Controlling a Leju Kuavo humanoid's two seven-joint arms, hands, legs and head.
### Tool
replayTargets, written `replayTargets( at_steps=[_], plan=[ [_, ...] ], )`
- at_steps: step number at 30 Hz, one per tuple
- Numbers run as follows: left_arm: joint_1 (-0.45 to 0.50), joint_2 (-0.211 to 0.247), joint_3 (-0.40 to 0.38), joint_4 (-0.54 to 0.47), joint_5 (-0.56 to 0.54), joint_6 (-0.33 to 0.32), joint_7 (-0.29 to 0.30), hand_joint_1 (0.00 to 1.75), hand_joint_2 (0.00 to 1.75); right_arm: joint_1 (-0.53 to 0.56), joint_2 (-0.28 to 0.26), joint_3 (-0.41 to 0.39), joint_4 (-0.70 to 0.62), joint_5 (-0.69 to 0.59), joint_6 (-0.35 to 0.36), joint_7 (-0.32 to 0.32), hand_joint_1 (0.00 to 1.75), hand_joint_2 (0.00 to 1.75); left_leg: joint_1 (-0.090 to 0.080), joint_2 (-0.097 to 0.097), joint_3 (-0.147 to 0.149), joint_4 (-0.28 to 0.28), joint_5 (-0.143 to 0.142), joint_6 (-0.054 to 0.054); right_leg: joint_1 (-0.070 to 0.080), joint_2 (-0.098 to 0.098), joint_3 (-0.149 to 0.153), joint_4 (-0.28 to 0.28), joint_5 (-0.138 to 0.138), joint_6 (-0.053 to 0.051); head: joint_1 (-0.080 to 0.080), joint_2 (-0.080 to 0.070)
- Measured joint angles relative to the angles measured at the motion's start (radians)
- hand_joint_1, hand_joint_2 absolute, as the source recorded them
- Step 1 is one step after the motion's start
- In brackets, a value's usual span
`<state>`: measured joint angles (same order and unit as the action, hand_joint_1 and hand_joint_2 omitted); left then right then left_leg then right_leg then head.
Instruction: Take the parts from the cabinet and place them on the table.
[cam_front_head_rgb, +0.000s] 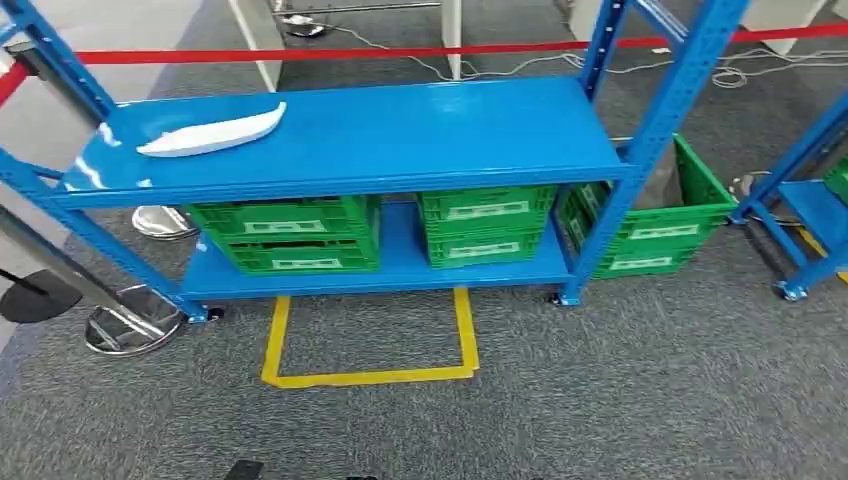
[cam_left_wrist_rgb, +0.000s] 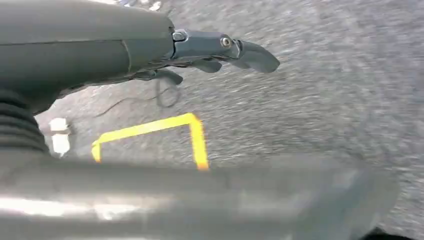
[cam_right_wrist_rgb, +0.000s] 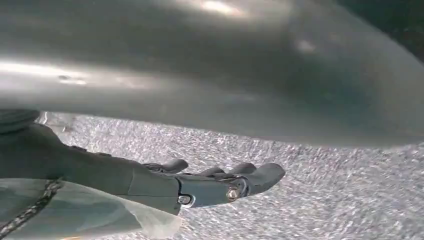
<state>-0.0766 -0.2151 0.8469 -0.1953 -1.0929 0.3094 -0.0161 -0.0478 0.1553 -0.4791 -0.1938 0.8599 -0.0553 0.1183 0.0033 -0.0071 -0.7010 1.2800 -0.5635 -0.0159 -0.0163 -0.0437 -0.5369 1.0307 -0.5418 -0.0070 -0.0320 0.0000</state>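
Observation:
A long white curved part lies on the top shelf of the blue rack, towards its left end. My left hand hangs over grey carpet with its fingers stretched out and apart, holding nothing. My right hand also hangs above the carpet, fingers extended and empty. Both hands are far from the rack.
Green crates stand on the lower shelf, and another green crate sits on the floor behind the rack's right post. A yellow tape square marks the carpet in front. Chrome stanchion bases stand at left; a red barrier band runs behind.

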Motion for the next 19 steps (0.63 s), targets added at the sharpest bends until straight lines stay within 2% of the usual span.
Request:
replayTargets(
  at_steps=[2,3,4,6,7,8,9,10,11,12,13,14,15,16,17,18,19],
  plan=[
    [0.002,0.003,0.000,0.000,-0.005,-0.007,0.002,0.00,1.75,-0.007,0.000,-0.002,0.000,-0.014,0.002,0.023,0.00,0.00,-0.003,0.003,0.082,-0.169,0.093,0.016,0.003,-0.010,0.010,-0.001,-0.005,0.001,0.000,0.000],
    [0.001,0.008,0.000,0.000,-0.008,-0.017,0.002,0.00,1.75,-0.008,0.001,-0.006,0.000,-0.026,0.002,0.051,0.00,1.75,-0.010,0.015,0.115,-0.226,0.091,0.029,0.002,-0.012,0.000,-0.003,-0.008,0.004,0.002,0.000],
    [0.000,0.010,0.000,0.000,-0.008,-0.017,0.003,0.00,1.75,-0.009,0.001,-0.011,0.000,-0.031,0.002,0.059,0.00,1.75,-0.013,0.018,0.121,-0.243,0.085,0.033,0.006,-0.013,0.012,-0.001,-0.012,0.011,0.000,0.000],
    [0.000,0.010,0.000,0.000,-0.010,-0.027,0.010,0.00,1.75,-0.010,0.001,-0.019,0.000,-0.033,0.001,0.082,0.00,1.75,-0.017,0.016,0.118,-0.245,0.082,0.034,0.003,-0.017,0.011,-0.007,-0.007,0.021,0.002,0.000],
    [0.002,0.011,0.000,0.000,-0.011,-0.053,0.031,0.00,1.75,-0.013,0.001,-0.020,0.000,-0.023,0.005,0.103,0.00,1.75,-0.017,0.014,0.119,-0.250,0.083,0.036,0.004,-0.018,0.016,-0.014,-0.005,0.027,0.001,0.000],
    [0.002,0.012,0.000,0.000,-0.010,-0.080,0.054,0.00,1.75,-0.014,0.000,-0.020,0.000,-0.014,0.009,0.119,0.00,1.75,-0.003,0.012,0.135,-0.274,0.092,0.039,0.006,-0.015,0.017,-0.015,-0.014,0.033,0.002,0.000],
    [0.004,0.015,-0.006,0.000,-0.006,-0.100,0.069,0.00,1.75,-0.012,-0.006,-0.019,0.000,-0.012,0.012,0.128,0.00,1.75,-0.003,0.011,0.144,-0.282,0.093,0.041,0.005,0.009,0.009,0.005,-0.027,0.036,0.006,0.000],
    [0.003,0.018,-0.016,0.000,0.004,-0.110,0.074,0.00,1.75,-0.008,-0.008,-0.016,0.000,-0.017,0.015,0.129,0.00,1.75,-0.002,0.011,0.145,-0.283,0.093,0.045,0.004,0.028,-0.019,0.059,-0.057,0.037,0.009,0.000],
    [0.002,0.019,-0.028,0.000,0.023,-0.119,0.076,0.00,1.75,-0.001,-0.012,-0.013,0.000,-0.029,0.015,0.128,0.00,1.75,-0.001,0.008,0.145,-0.283,0.091,0.049,0.004,0.036,-0.063,0.141,-0.092,0.040,0.012,0.000],
    [0.002,0.022,-0.040,-0.001,0.041,-0.122,0.076,0.00,1.75,0.006,-0.015,-0.008,0.000,-0.042,0.015,0.126,0.00,1.75,-0.002,0.006,0.146,-0.283,0.089,0.051,0.003,0.040,-0.107,0.216,-0.117,0.043,0.012,0.000],
    [0.002,0.027,-0.055,-0.006,0.067,-0.126,0.076,0.00,1.75,0.015,-0.019,0.001,0.000,-0.062,0.018,0.121,0.00,1.75,-0.002,0.004,0.146,-0.282,0.088,0.052,0.003,0.041,-0.146,0.275,-0.129,0.047,0.011,0.000],
    [0.003,0.033,-0.066,-0.011,0.086,-0.129,0.076,0.00,1.75,0.025,-0.021,0.007,0.000,-0.078,0.018,0.118,0.00,1.75,-0.002,0.001,0.147,-0.282,0.086,0.051,0.003,0.041,-0.160,0.283,-0.114,0.049,0.013,0.000],
    [0.003,0.038,-0.083,-0.022,0.118,-0.136,0.076,0.00,1.75,0.030,-0.024,0.014,0.000,-0.104,0.018,0.108,0.00,1.75,-0.001,-0.001,0.150,-0.282,0.084,0.049,0.001,0.040,-0.151,0.243,-0.073,0.050,0.012,0.000],
    [0.002,0.042,-0.097,-0.032,0.143,-0.141,0.076,0.00,1.75,0.032,-0.026,0.021,0.000,-0.121,0.019,0.105,0.00,1.75,0.000,-0.003,0.155,-0.280,0.080,0.045,-0.001,0.040,-0.117,0.165,-0.019,0.052,0.013,0.000],
    [0.000,0.045,-0.115,-0.042,0.168,-0.144,0.074,0.00,0.00,0.039,-0.031,0.029,0.000,-0.139,0.019,0.102,0.00,1.75,0.001,-0.006,0.161,-0.278,0.074,0.040,-0.004,0.040,-0.074,0.074,0.032,0.052,0.012,0.000],
    [0.000,0.050,-0.131,-0.051,0.192,-0.149,0.073,0.00,0.00,0.049,-0.032,0.039,0.000,-0.161,0.021,0.095,0.00,1.75,0.000,-0.008,0.162,-0.273,0.068,0.033,-0.007,0.045,-0.044,0.011,0.041,0.052,0.015,0.000],
    [-0.001,0.056,-0.151,-0.060,0.219,-0.155,0.071,0.00,0.00,0.054,-0.032,0.048,0.001,-0.183,0.023,0.086,0.00,0.00,-0.008,-0.010,0.155,-0.258,0.061,0.025,-0.004,0.051,-0.029,-0.007,0.030,0.044,0.019,0.000]
  ],
)
